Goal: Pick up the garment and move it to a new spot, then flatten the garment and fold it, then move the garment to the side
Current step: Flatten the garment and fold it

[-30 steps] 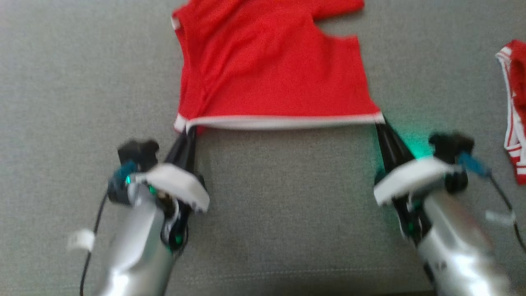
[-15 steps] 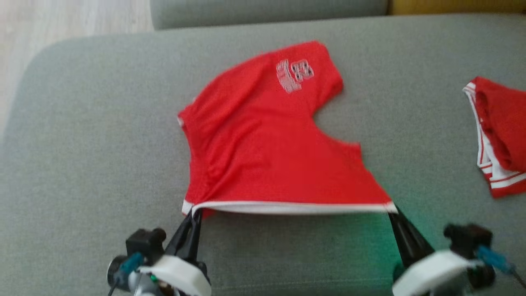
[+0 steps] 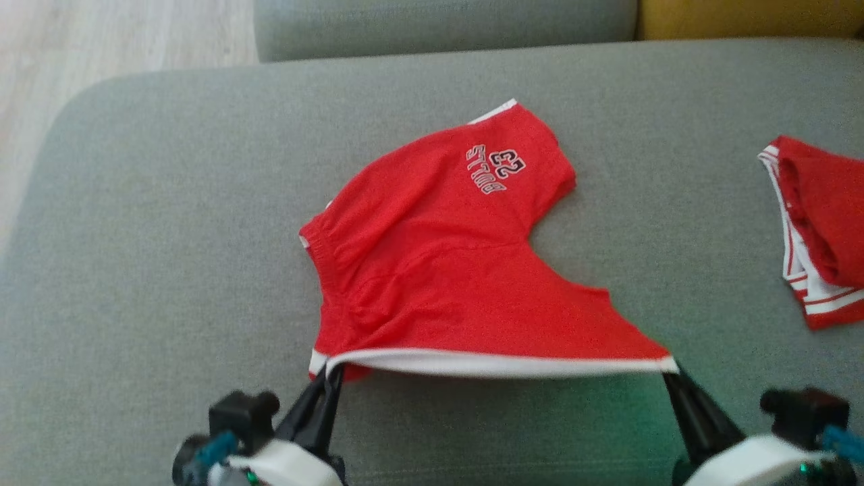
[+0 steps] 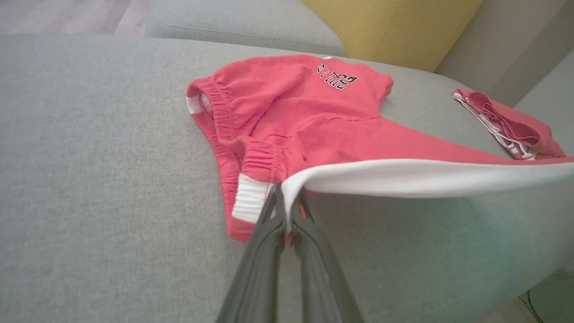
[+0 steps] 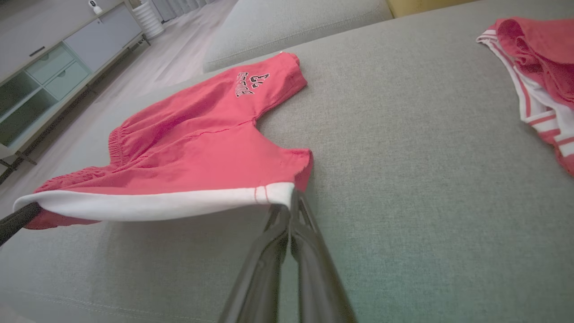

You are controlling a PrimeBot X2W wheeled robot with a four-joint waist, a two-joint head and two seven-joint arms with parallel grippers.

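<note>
Head view cuts off both arms at the bottom edge, so just the dark fingers and a bit of white casing show. The left tool has its fingers pressed together on the left corner of the white hem of the red shorts. The right tool is pinched the same way on the right corner. Each pair of fingertips has the edge of the hem between them. The hem hangs taut and lifted between them, while the rest of the shorts lies on the grey sofa, near its middle. The shorts are a soft knit, with a gathered waistband bunched on the left side and one leg stretching away. A dark-outlined print on that leg sits upside down, its letters too small to read surely. A second garment, red with white stripes, lies well apart to the right, cut off by the frame. The sofa cloth is a coarse weave. Left wrist view shows a yellow cushion behind.
</note>
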